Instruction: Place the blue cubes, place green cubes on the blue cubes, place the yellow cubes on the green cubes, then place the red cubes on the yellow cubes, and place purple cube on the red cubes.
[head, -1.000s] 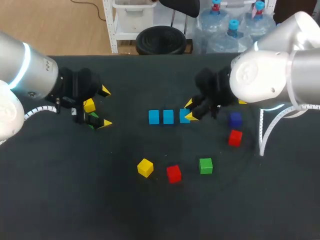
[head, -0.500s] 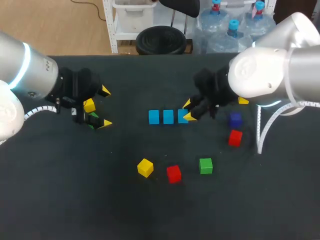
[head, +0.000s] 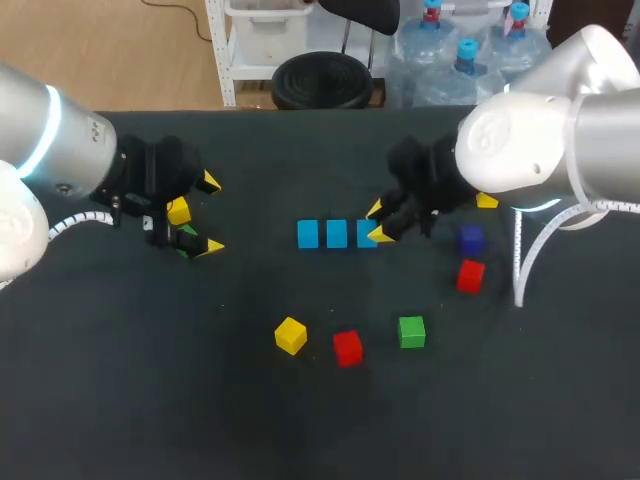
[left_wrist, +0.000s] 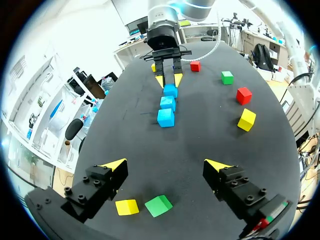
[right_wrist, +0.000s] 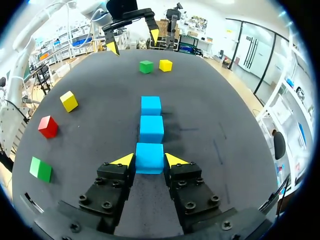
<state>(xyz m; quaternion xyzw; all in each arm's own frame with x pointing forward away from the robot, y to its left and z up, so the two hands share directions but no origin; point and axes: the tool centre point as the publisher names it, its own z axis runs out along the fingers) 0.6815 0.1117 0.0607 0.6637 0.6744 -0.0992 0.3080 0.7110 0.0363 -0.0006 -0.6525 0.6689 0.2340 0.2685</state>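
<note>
Three blue cubes lie in a row mid-table: one (head: 308, 234), one (head: 336, 234) and one (head: 366, 232). My right gripper (head: 378, 222) is shut on the rightmost blue cube (right_wrist: 149, 158), which rests on the table in line with the other two (right_wrist: 151, 128). At the table's left my left gripper (head: 210, 213) stands open over a yellow cube (head: 178, 211) and a green cube (head: 187, 235). In the left wrist view these two, the yellow cube (left_wrist: 127, 206) and the green cube (left_wrist: 159, 205), lie under the open left gripper (left_wrist: 165, 165), touching neither finger.
Loose cubes lie nearer the front: yellow (head: 290, 335), red (head: 347, 348) and green (head: 411, 331). Right of the row are a purple cube (head: 471, 239), a red cube (head: 470, 275) and a yellow cube (head: 487, 201) partly behind my right arm.
My right gripper has edged slightly left with the blue cube, closing its gap to the row. The left arm has not moved.
</note>
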